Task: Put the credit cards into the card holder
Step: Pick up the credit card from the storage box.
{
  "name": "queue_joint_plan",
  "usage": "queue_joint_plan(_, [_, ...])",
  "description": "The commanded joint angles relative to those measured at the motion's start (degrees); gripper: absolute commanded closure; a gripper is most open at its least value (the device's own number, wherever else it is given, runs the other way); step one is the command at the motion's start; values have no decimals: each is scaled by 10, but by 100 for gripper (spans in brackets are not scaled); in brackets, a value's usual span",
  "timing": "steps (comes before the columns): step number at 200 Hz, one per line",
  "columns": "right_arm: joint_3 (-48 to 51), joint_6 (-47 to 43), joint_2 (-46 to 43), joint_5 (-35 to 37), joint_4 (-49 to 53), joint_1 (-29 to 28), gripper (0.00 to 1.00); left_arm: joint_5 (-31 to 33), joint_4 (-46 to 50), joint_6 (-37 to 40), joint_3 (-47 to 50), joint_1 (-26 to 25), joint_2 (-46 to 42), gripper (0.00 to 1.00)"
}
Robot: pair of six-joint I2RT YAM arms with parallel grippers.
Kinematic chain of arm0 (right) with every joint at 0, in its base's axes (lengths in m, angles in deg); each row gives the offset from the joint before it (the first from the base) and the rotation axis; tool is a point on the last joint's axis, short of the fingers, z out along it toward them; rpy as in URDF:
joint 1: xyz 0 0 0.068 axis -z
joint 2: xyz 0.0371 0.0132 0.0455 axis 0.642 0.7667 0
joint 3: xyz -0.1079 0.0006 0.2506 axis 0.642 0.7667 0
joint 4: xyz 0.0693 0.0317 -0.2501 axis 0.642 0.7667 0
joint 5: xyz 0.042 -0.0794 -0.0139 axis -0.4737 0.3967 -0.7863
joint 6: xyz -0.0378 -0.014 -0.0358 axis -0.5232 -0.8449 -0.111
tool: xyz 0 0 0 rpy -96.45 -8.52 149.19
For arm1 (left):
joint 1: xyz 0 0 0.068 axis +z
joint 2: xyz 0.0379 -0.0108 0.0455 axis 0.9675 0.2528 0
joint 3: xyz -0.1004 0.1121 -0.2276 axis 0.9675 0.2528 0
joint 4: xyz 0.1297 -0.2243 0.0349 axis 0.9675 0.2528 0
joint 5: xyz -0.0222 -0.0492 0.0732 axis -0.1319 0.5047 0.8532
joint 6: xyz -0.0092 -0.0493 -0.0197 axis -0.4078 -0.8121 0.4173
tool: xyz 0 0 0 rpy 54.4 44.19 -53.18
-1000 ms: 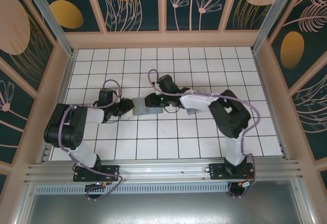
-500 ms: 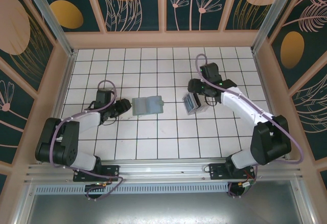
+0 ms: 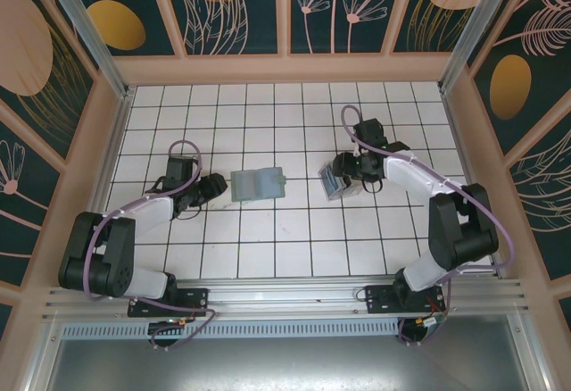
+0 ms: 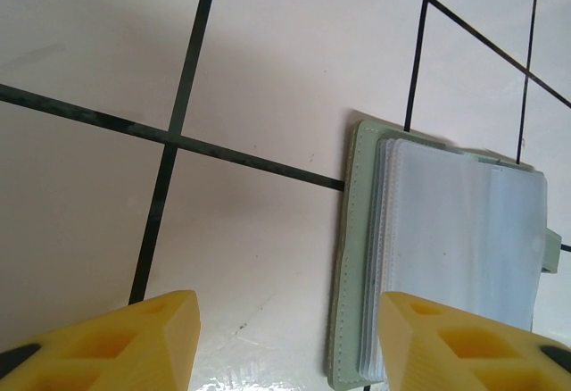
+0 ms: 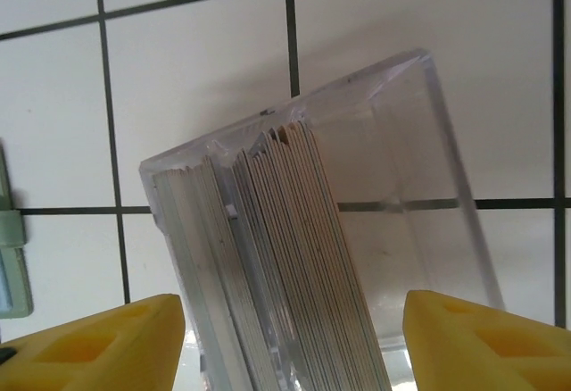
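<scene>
Tiled table (image 3: 294, 257): boxed in by a wooden frame (image 3: 285, 70) at 9, 12 and 3 o'clock; bare tiles lie open at 12 and 6 o'clock of the middle.

Card holder (image 3: 258, 184): flat at table centre, clear sleeves up.

Left pincer (image 3: 217, 186): just beside the holder at its 9 o'clock, jaws apart, nothing between them; in the wrist view (image 4: 287, 342) the holder (image 4: 446, 257) lies towards 4 o'clock.

Credit cards (image 3: 334, 179): stacked on edge in a clear box (image 5: 419, 186) at the holder's 3 o'clock.

Right pincer (image 3: 350, 170): at the box's 2 o'clock, jaws spread, box between them.
</scene>
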State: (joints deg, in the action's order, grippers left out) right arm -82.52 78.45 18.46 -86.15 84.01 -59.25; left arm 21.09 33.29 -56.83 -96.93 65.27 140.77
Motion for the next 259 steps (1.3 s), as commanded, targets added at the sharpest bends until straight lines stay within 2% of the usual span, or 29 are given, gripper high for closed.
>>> queue_joint_plan(1, [0,-16,21,-24,-7,3,33,5,20,7,-1,2,-11,44])
queue_joint_plan(35, [2,-19,20,-80,-25,2,38,5,21,7,-6,2,-14,44])
queue_joint_plan(108, [11,-16,-35,-113,-55,12,49,-2,-1,-2,3,2,-6,44])
queue_joint_plan(138, [13,-9,-22,-140,-57,21,54,-14,-5,-6,6,2,1,44])
queue_joint_plan(156, [13,-8,-14,-140,-55,21,61,-17,-11,-7,8,2,5,44])
queue_joint_plan(185, [12,-9,-10,-127,-46,21,79,-17,-14,-8,14,2,2,44])
queue_joint_plan(259, [13,-18,-35,-54,-14,19,100,-19,-12,-6,12,2,10,44])
